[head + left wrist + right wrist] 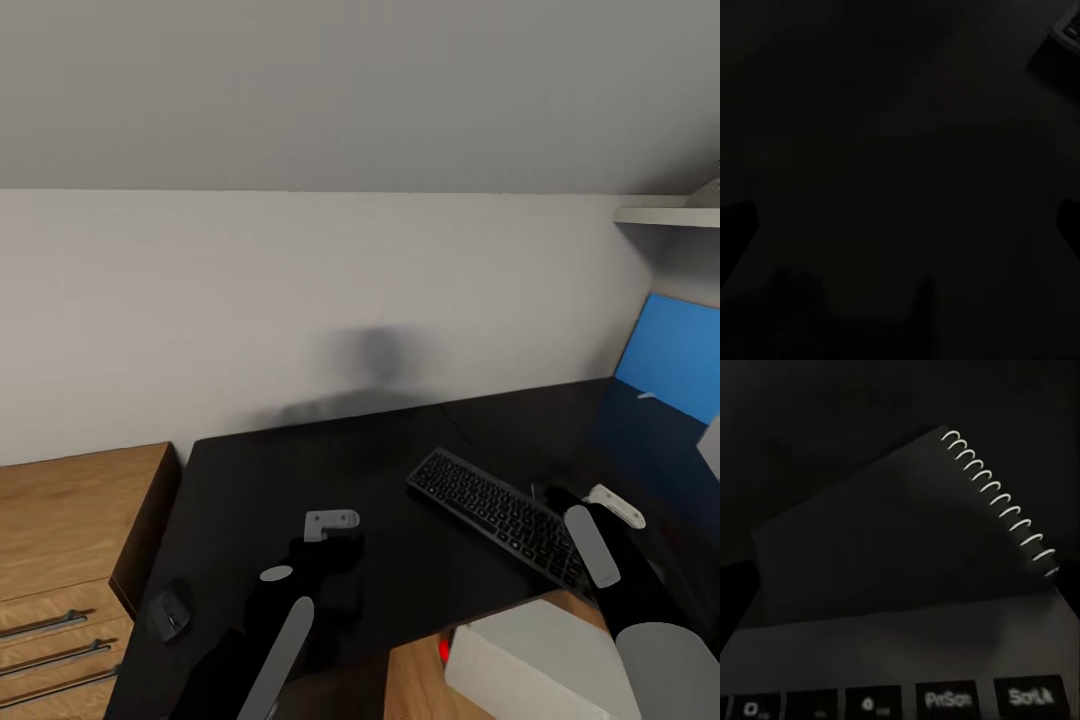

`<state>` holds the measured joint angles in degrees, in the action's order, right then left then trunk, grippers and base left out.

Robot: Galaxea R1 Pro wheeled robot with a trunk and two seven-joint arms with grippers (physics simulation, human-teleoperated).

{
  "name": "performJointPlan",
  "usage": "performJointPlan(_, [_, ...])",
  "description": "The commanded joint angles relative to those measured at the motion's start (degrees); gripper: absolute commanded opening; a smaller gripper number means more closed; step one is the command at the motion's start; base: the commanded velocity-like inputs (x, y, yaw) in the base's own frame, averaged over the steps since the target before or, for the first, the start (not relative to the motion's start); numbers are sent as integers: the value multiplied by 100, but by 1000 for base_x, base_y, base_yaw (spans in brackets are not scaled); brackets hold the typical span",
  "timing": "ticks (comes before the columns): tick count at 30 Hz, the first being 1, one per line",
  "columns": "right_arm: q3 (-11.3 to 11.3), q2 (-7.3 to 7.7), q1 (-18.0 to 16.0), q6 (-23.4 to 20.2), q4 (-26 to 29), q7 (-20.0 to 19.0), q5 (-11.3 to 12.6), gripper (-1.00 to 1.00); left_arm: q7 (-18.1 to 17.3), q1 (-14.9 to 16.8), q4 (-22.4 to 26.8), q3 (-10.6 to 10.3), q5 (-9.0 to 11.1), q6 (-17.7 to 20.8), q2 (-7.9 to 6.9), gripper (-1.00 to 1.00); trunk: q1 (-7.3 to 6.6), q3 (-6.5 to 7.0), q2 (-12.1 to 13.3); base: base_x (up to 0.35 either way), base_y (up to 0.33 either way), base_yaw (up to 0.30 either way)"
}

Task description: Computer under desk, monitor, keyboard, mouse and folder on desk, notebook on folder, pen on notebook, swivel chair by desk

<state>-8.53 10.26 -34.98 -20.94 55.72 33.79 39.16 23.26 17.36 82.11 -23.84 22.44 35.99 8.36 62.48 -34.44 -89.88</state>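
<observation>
Black desk [330,470], sloped ceiling. Notebook [907,547] lay just beyond keyboard [500,510], nearest my right gripper [600,505]; spiral edge ran diagonally. Grip state of either hand: couldn't tell.

Dim glossy black desk [892,150] surface close up, a corner of the keyboard [1063,34] at its edge.

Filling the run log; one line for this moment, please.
keyboard on desk | mouse at desk's left end | notebook behind keyboard, before right gripper | gripper states unclear
</observation>
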Motion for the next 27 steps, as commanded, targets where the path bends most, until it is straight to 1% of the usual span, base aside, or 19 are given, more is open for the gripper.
performJointPlan(1, [-2, 2, 0, -42, -68, 40, 40, 100, 56, 5, 6, -6, 60, 13, -1, 100, -1, -7, -3, -55, 0, 0])
performJointPlan(9, [2, 2, 0, -41, -70, 40, 40, 100, 56, 5, -2, -6, 59, 13, -1, 100, -1, -7, -3, -18, 0, 0])
performJointPlan(14, [7, 2, 0, -41, -70, 42, 40, 100, 56, 5, -7, -6, 59, 13, -1, 100, -1, -7, -3, -157, 0, 0])
performJointPlan(21, [9, 2, 0, -41, -70, 48, 40, 100, 56, 5, -13, -11, 59, 13, 2, 100, -1, -7, -3, -47, 1, 0])
performJointPlan(27, [13, 2, 0, -46, -70, 48, 40, 100, 56, 5, -21, -12, 59, 13, 5, 100, -1, -7, -3, -166, 41, 0])
